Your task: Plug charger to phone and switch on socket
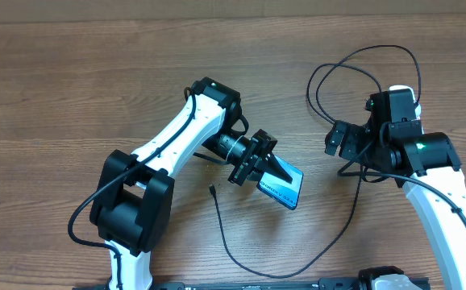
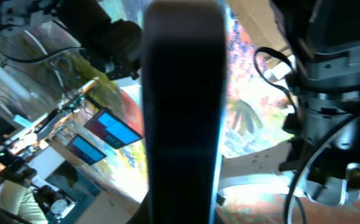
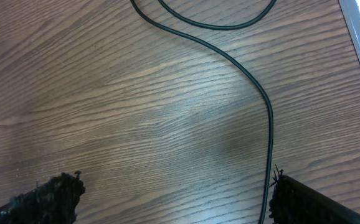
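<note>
Blue-screen phone is clamped in left gripper, jaws closed on its upper end. It is tilted, with the lower corner well above the wooden table. In the left wrist view it shows as a dark slab seen edge-on, so it is probably held up to expose the charging port for an insertion.

The charger is not plugged into the phone. Its connector tip lies loose on the table just left of the phone, and nothing is gripping it. From there the cable loops below the phone, then runs up to the right of it.

Right gripper hovers to the right of the phone with jaws wide apart, holding nothing. The cable passes right beside one finger, so it looks staged to pick up the cable.

A white edge, likely the socket, sits further right of the phone and is mostly hidden, so the switch state cannot be told.

The task looks to be at an early stage, with connector pickup likely next.
</note>
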